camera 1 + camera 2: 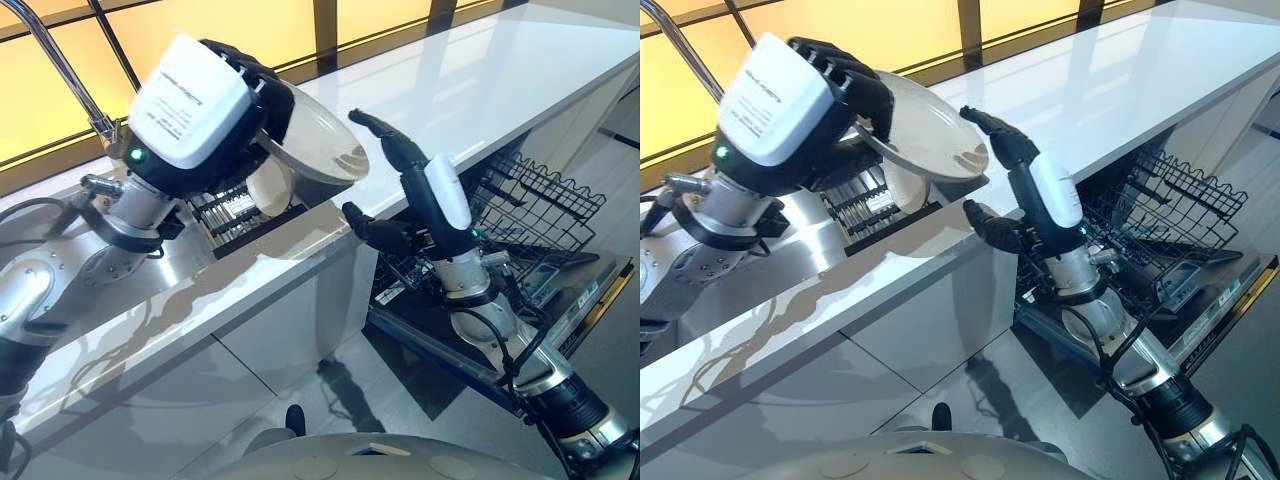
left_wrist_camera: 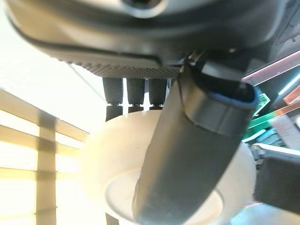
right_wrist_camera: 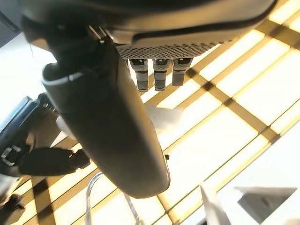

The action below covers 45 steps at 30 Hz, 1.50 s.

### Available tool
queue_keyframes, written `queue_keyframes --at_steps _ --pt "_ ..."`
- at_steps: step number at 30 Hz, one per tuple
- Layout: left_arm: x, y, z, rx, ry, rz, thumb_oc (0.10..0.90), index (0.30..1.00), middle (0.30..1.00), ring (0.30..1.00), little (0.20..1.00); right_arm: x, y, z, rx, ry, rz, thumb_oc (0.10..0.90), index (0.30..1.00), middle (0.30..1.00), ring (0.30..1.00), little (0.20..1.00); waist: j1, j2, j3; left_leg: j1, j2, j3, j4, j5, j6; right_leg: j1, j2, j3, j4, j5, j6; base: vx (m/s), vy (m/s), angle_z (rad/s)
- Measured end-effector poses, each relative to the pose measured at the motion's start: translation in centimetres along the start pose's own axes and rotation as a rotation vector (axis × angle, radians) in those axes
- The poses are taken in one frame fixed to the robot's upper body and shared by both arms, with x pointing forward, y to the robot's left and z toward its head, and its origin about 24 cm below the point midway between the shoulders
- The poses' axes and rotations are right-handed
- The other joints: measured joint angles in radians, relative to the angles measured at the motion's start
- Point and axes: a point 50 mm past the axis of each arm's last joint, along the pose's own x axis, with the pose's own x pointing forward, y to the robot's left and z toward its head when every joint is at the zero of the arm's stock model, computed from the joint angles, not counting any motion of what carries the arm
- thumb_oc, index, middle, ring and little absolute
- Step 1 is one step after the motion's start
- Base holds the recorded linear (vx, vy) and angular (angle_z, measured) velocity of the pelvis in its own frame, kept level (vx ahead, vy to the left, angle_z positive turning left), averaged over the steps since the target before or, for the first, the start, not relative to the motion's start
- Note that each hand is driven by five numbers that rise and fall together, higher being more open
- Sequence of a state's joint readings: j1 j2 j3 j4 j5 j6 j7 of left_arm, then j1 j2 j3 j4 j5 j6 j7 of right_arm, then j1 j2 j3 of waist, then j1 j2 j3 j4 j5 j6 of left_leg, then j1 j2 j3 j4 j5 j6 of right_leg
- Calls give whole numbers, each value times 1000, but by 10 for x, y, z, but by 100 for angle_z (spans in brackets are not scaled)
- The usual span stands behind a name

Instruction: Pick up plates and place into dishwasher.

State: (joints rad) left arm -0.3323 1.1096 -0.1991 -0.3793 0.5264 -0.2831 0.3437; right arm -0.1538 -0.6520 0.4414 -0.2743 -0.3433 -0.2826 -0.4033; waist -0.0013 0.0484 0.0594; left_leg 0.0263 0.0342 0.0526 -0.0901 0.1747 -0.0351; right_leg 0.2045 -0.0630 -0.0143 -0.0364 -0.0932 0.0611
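Observation:
My left hand [image 1: 225,100] is shut on a white plate [image 1: 322,145], held tilted above the counter near the sink. In the left wrist view the thumb [image 2: 187,159] lies across the plate's underside [image 2: 112,150] with the fingers [image 2: 136,91] behind its rim. A second pale plate [image 1: 270,187] stands in the black dish rack [image 1: 232,212] just below. My right hand [image 1: 415,190] hovers open beside the held plate's edge, fingers straight, over the counter's front edge. The open dishwasher [image 1: 540,260] lies to the right, its wire rack [image 1: 540,200] pulled out.
A long white counter [image 1: 480,90] runs from the sink toward the far right. A chrome tap [image 1: 60,65] rises at the back left. The dishwasher door [image 1: 470,340] hangs open low, in front of the cabinet. Grey floor lies below.

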Motion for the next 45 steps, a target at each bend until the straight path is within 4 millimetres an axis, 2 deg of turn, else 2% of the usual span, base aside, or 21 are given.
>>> queue_keyframes --at_steps 8,9,10,13,14,15,16,18,19,21,23,25,30,34,37,38,41,45 --pt "18 -4 19 -138 -76 -21 100 300 300 300 200 12 14 7 19 -15 64 800 900 900 900 900 1 0 0 -3 -1 -4 0 1 0 1 0 -3 -4 0 0 0 0 0" --pt "18 -4 20 -161 -72 -26 100 300 300 300 200 12 14 6 18 -6 59 655 775 775 775 755 1 0 0 -3 -1 -4 0 1 0 2 0 -4 -6 0 0 0 0 0" --pt "19 -6 20 -205 -61 -37 100 300 300 300 200 12 15 5 15 11 50 100 300 300 300 200 1 0 0 -3 -2 -4 0 1 0 3 0 -4 -7 0 0 0 0 0" --pt "21 -14 21 -374 -3 -83 105 305 305 305 205 12 16 2 53 68 -10 100 300 300 300 200 0 0 0 -3 -2 -4 0 1 0 7 0 -6 -12 0 0 -4 0 2" --pt "21 -16 21 -432 18 -97 221 404 404 404 321 9 17 1 65 90 -35 100 300 300 300 200 0 0 0 -2 -2 -4 0 1 -1 9 0 -8 -14 0 0 0 0 0" --pt "21 -17 20 -449 26 -104 256 434 434 434 356 8 18 1 70 97 -40 100 300 300 300 200 0 0 0 -2 -2 -4 0 1 -1 9 0 -8 -15 0 0 0 0 0" --pt "21 -18 20 -484 39 -124 399 556 556 556 499 5 19 0 71 110 -40 100 300 300 300 200 0 0 0 -2 -2 -4 0 1 -1 9 0 -9 -15 0 0 0 0 0" --pt "21 -20 19 -546 49 -146 504 646 646 646 604 1 20 -2 67 134 -43 100 300 300 300 200 1 0 0 -3 -2 -4 0 1 -1 10 0 -9 -16 0 0 0 0 0" --pt "20 -21 19 -603 62 -160 745 853 853 853 845 0 19 -3 66 144 -66 100 300 300 300 200 0 0 0 -3 -3 -4 0 1 -1 10 0 -10 -16 0 0 0 0 0" --pt "20 -21 20 -705 64 -157 611 738 738 738 711 -2 16 -6 52 163 -91 100 300 300 300 200 1 0 0 -3 -3 -5 0 1 -1 11 0 -11 -16 0 0 0 0 0" --pt "18 -21 20 -758 72 -159 660 780 780 780 760 -2 13 -8 32 166 -111 100 300 300 300 200 0 0 0 -3 -3 -6 0 1 -1 12 0 -13 -16 0 0 5 -1 2" --pt "15 -18 22 -876 61 -159 800 900 900 900 900 -2 5 -16 -33 180 -143 100 300 300 300 200 1 0 0 -4 -4 -10 0 1 -1 13 0 -18 -17 0 0 13 -1 5" --pt "10 -13 33 -1053 -28 -177 800 900 900 900 900 -9 -20 -40 -176 252 -266 100 300 300 300 200 12 0 0 -11 -5 -28 0 3 -2 16 2 -30 -19 0 0 24 -5 10" --pt "8 -10 27 -1054 -10 -149 800 900 900 900 900 -16 -52 -54 -297 294 -444 100 300 300 300 200 19 -1 0 -14 -14 -51 0 6 0 32 1 -55 -31 0 0 28 -11 18" --pt "-6 -4 9 -1009 73 -82 800 900 900 900 900 -23 -85 -63 -421 310 -597 100 300 300 300 200 31 2 -1 -15 -20 -64 0 7 0 44 -1 -69 -42 0 0 28 -12 19" --pt "-14 -4 -4 -983 144 -44 800 900 900 900 900 -28 -102 -68 -491 321 -655 100 300 300 300 200 37 2 -1 -16 -22 -71 0 8 -1 51 -1 -79 -47 0 0 24 -17 20" --pt "-37 -6 -33 -915 326 19 800 900 900 900 900 -40 -135 -76 -617 355 -775 100 300 300 300 200 53 1 0 -20 -23 -80 0 11 -3 52 2 -86 -51 0 -1 33 -16 11" --pt "-68 -20 -59 -850 538 22 800 900 900 900 900 -50 -156 -85 -704 412 -867 100 300 300 300 200 56 -6 4 -20 -26 -89 0 12 -2 59 1 -102 -52 0 -1 48 -10 8"
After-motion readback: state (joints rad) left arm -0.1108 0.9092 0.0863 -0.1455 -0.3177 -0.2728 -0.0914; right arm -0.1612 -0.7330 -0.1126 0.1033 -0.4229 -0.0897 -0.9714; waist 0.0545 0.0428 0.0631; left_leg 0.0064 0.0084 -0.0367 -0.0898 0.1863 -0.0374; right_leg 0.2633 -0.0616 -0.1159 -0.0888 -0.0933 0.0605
